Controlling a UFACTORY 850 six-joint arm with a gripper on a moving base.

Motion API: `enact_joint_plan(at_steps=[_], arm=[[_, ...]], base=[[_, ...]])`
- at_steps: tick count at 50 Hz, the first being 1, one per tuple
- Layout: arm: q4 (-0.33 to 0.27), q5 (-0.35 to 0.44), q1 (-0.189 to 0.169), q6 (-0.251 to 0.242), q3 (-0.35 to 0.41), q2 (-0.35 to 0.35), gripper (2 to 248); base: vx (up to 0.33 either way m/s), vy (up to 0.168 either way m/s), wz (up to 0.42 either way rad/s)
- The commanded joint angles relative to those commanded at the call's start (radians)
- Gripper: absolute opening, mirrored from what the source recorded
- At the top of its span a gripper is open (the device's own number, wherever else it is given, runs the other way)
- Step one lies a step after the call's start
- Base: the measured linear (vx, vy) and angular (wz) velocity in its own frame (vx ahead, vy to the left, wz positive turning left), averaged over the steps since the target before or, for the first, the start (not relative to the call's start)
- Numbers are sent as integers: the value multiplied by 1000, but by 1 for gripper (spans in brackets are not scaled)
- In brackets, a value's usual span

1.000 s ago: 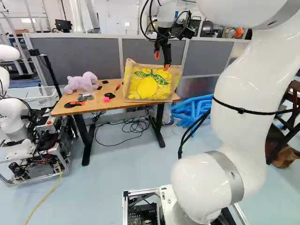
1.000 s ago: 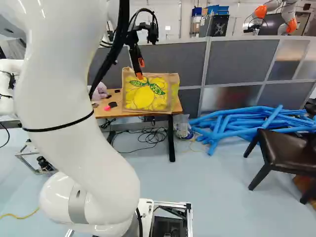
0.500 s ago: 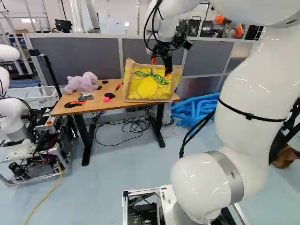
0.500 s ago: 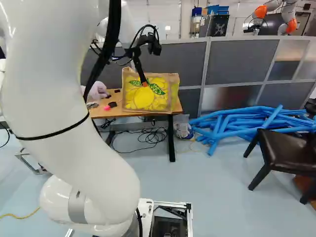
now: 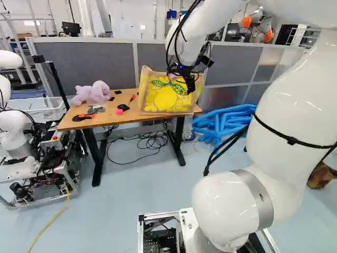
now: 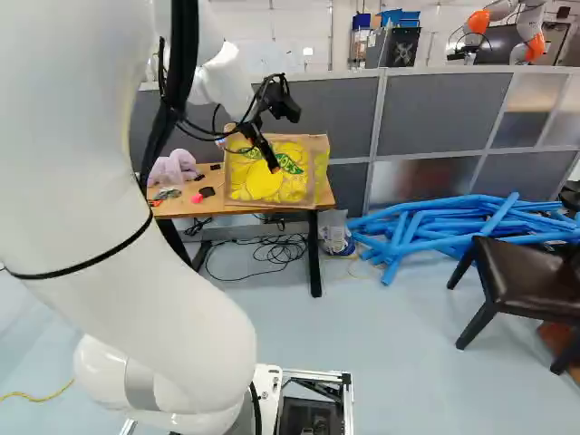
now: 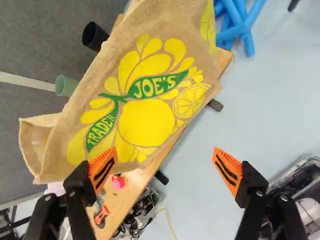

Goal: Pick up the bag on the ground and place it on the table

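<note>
The tan bag with yellow lemon print (image 5: 166, 99) stands upright on the wooden table (image 5: 79, 124), near its right end in the left base view. My gripper (image 5: 189, 88) is in front of the bag's upper right part there; in the right base view the gripper (image 6: 273, 167) overlaps the bag's middle. In the wrist view, my gripper (image 7: 166, 167) has its fingers spread wide with nothing between them, and the bag (image 7: 147, 122) lies ahead, its printed side facing the camera.
On the table are a purple plush (image 5: 92, 93), a pink item (image 5: 119, 112) and small tools. A grey partition (image 6: 435, 113) runs behind. Blue foam tubes (image 6: 435, 231) and a dark chair (image 6: 526, 276) are to the right. Another robot (image 5: 16, 132) stands left.
My arm has swung its wrist lower and more slanted, carrying the gripper down and rightward across the bag in the right base view. The bag and base have not moved.
</note>
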Motion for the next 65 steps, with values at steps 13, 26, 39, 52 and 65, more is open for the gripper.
enact_joint_plan(at_steps=[13,26,39,52,65], arm=[[11,184,-8,-148,137,44,247],[22,368,-17,-296,274,87,247],[31,535,-25,-430,398,126,247],[40,687,-32,-553,512,162,247],[48,818,-38,-658,609,193,247]], base=[[0,0,0],[0,0,0],[0,0,0],[0,0,0],[0,0,0]])
